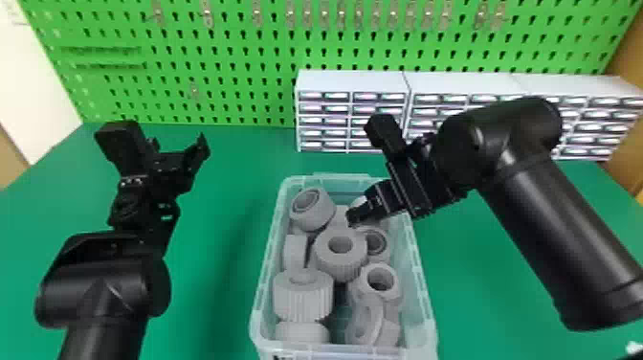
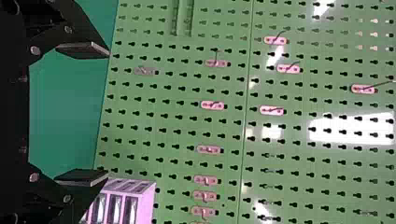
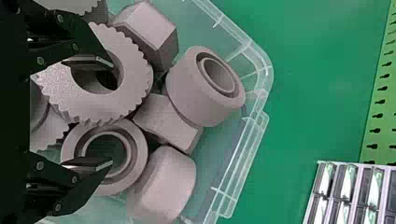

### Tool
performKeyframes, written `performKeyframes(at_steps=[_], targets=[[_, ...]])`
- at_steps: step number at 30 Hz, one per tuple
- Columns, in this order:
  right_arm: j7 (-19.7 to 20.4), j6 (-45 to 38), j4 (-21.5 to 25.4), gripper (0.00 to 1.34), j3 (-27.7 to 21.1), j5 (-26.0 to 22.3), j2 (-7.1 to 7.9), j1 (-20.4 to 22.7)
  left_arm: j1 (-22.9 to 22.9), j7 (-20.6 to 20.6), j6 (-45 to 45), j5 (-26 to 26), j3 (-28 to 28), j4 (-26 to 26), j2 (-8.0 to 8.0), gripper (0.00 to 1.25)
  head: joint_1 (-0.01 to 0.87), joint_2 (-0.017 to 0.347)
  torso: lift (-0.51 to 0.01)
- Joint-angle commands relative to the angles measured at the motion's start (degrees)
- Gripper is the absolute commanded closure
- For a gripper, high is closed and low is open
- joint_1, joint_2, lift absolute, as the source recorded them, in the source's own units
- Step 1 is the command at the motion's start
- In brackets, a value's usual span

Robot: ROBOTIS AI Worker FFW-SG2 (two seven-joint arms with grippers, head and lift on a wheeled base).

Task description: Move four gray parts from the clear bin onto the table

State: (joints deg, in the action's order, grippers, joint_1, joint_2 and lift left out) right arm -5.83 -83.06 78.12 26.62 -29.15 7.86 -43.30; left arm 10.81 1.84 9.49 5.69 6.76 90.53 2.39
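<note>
My right gripper point(image 1: 354, 215) is over the far part of the clear bin point(image 1: 266, 287), above several gray parts. In the right wrist view that gripper point(image 3: 112, 114) stands open, its fingers over a toothed gray gear point(image 3: 135, 84) and a gray ring point(image 3: 140, 154), with nothing held. A wide gray ring point(image 3: 187, 93) lies near the bin's corner beside a blocky gray part point(image 3: 163, 123). My left gripper point(image 1: 179, 143) is parked above the table left of the bin; in the left wrist view this gripper point(image 2: 108, 113) is open, nothing between its fingers.
White drawer cabinets point(image 1: 351, 81) stand behind the bin at the back right. A green pegboard point(image 1: 215, 62) rises along the table's rear edge. Green table surface point(image 1: 215, 230) lies between the left arm and the bin.
</note>
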Motion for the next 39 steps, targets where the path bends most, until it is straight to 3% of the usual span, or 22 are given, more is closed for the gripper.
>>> performKeyframes(at_steps=[1,39], targets=[[0.0,0.5,-1.5,0.53,0.5,0.0,-0.04,0.0,0.2,0.0,-0.1,0.0,-0.3,0.0,0.07,0.35,0.693,0.072,-0.052],[0.0,5.9,-8.6,0.53,4.1,-3.0,0.05,-0.5,0.7,-0.5,-0.8,0.6,-0.9,0.0,0.51,0.35,0.693,0.072,-0.052]])
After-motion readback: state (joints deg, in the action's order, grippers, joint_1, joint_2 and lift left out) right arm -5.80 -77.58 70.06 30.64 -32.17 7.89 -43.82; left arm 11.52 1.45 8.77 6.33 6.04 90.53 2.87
